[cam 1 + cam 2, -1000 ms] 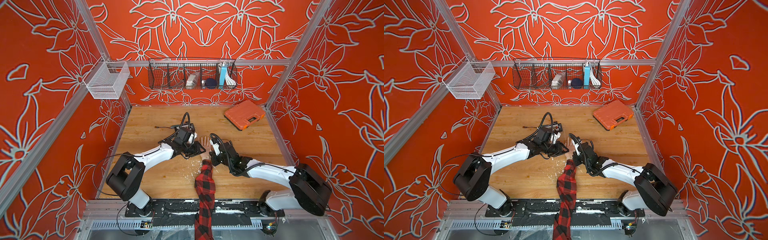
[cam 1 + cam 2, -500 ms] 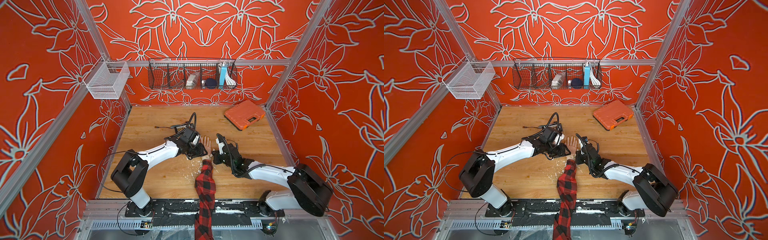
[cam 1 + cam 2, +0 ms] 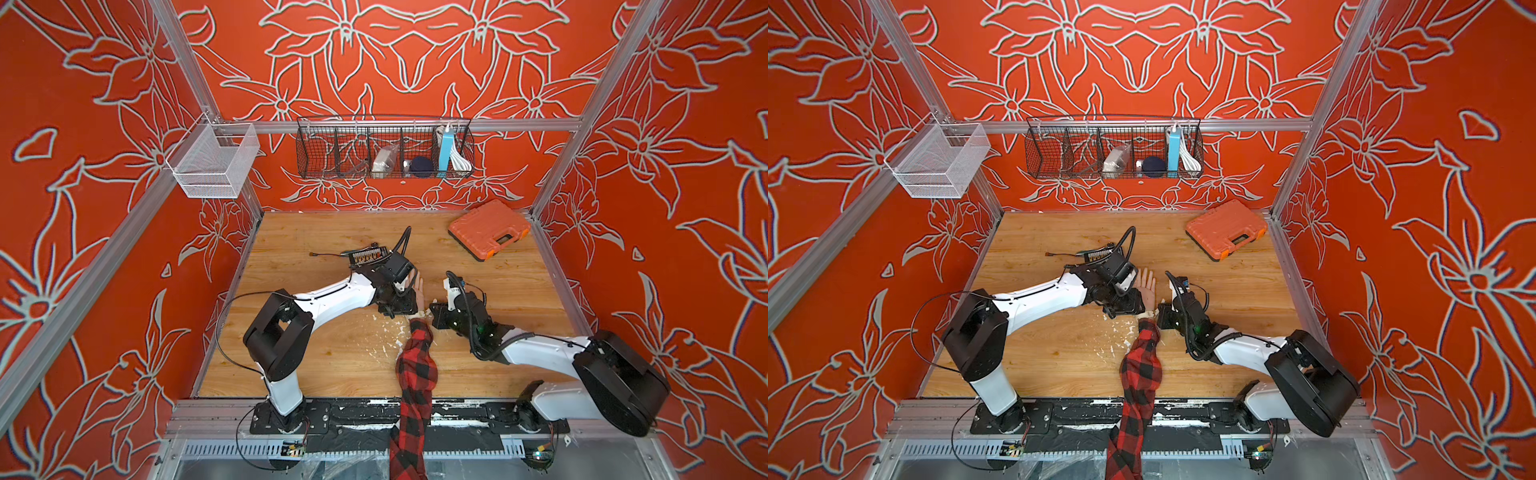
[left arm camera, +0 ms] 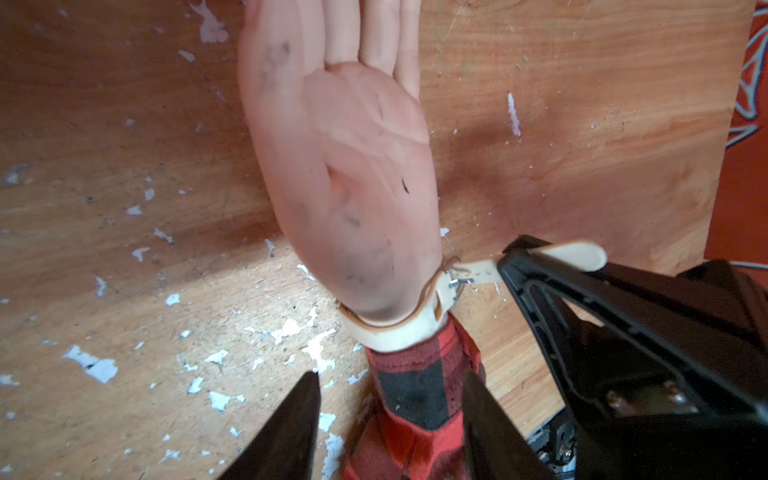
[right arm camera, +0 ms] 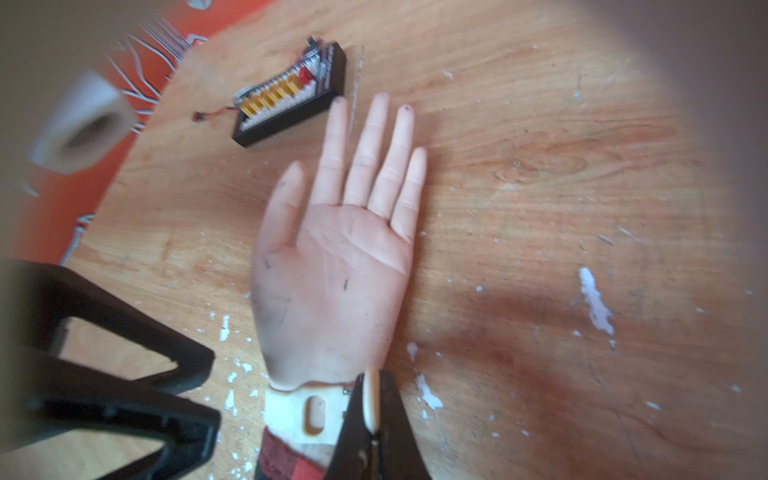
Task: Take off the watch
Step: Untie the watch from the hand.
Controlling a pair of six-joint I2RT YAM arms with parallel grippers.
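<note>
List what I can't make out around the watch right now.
The watch face: in no view; the mannequin hand lies palm up.
The buckle pin: left wrist view, too small and blurred to tell if it is free.
The strap tip: right wrist view, partly hidden inside the shut right gripper.
Top views: the wrist is too small and crowded by both arms.

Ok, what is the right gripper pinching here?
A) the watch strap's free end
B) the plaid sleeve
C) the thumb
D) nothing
A: the right gripper is shut flat on the cream strap tail of the watch.
</note>
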